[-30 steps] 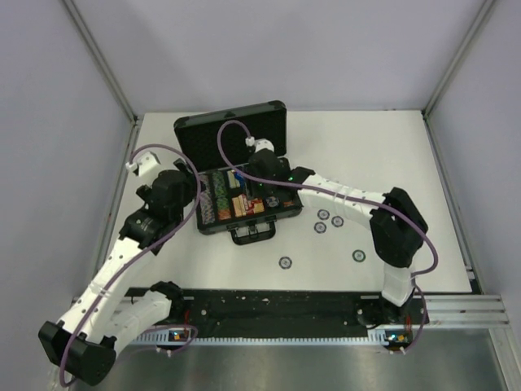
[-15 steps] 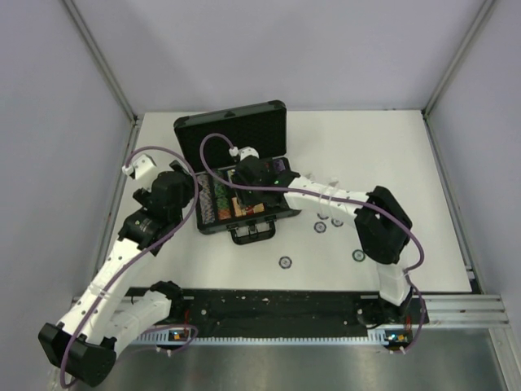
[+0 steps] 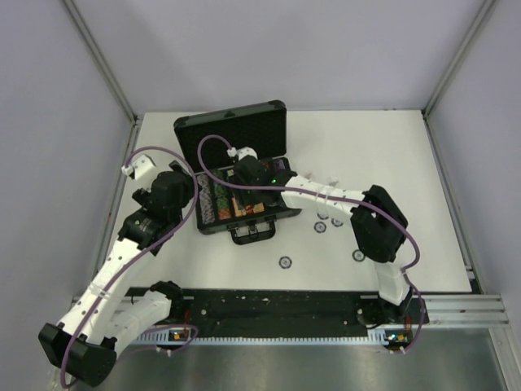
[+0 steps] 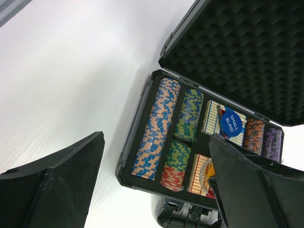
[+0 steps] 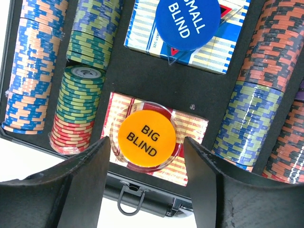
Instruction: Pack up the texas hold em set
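Moved: right gripper [image 5: 146, 153] slid left over black foam-lined briefcase [image 3: 232, 134], fingers now spread.
Left gripper [image 4: 156, 137]: spread, empty.
Risk: retreating fingers clip round orange plastic disc [image 5: 145, 137] (loose on red card deck [image 5: 192, 127]).

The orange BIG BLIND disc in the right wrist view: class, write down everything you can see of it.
The BIG BLIND disc is round, orange and opaque on top, with black capital lettering and a clear, plastic-looking rim. It lies flat on the red card deck in a middle compartment of the open black case, on the handle side. The open right gripper straddles it, one finger close on each side; whether they touch it cannot be judged.
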`<state>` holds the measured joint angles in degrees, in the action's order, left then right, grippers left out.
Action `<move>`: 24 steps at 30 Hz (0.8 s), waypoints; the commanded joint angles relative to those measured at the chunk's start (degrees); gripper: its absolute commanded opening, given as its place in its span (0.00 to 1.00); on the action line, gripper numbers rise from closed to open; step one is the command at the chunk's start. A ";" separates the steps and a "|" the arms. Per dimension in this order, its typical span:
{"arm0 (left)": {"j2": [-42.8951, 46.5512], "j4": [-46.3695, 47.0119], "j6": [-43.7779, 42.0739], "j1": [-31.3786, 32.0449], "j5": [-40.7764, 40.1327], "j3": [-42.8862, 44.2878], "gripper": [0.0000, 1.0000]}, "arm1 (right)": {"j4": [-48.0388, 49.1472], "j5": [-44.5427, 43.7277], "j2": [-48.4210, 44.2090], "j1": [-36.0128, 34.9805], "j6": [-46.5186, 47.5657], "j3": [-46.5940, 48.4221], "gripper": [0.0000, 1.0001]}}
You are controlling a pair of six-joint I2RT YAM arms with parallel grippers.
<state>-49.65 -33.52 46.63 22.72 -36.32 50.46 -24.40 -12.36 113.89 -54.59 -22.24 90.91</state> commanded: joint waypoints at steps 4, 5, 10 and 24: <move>0.87 0.82 0.39 -0.31 -0.60 0.43 0.97 | -0.29 -3.36 -3.57 -0.43 0.44 3.31 0.64; 0.96 0.91 0.30 -0.40 -0.51 0.34 0.97 | -0.38 -3.98 -4.54 -0.34 0.36 2.96 0.65; 0.69 1.70 0.30 -0.31 0.80 -0.01 0.97 | -1.17 -11.50 -11.29 1.50 0.53 -1.16 0.65; -0.19 4.42 -0.84 -0.40 4.23 -0.71 0.97 | -2.22 -12.87 -20.03 16.61 -11.42 -15.85 0.65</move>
<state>-49.67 -32.51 46.54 22.52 -33.32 49.98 -26.30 -25.28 94.00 -41.23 -28.42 76.73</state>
